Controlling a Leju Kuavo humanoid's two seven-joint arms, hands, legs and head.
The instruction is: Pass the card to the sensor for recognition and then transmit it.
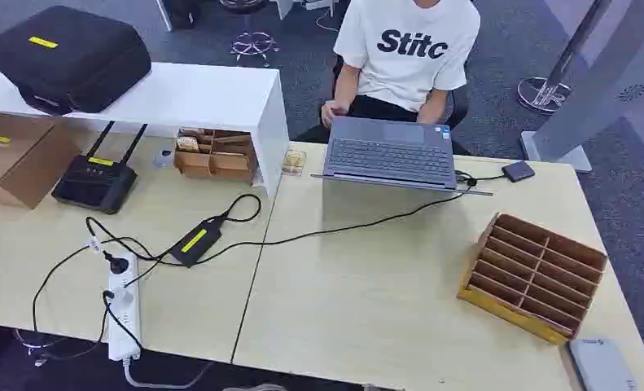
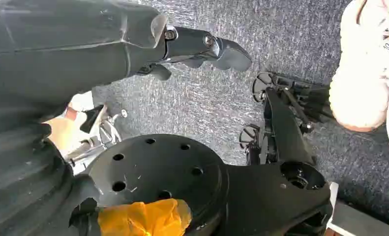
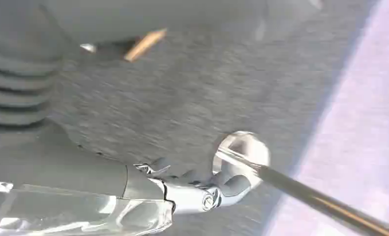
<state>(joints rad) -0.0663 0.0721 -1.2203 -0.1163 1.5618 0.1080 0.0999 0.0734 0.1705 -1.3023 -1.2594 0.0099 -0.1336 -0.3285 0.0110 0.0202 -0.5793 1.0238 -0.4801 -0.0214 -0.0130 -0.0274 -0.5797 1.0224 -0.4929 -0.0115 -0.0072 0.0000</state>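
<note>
right wrist view blurs the right hand (image 3: 182, 189).

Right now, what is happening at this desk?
Nothing is being handled yet. The left robot hand and the right robot hand hang over the carpet, and neither holds a card. On the table stand a wooden slotted rack and a grey flat device. A person sits behind a laptop.
</note>
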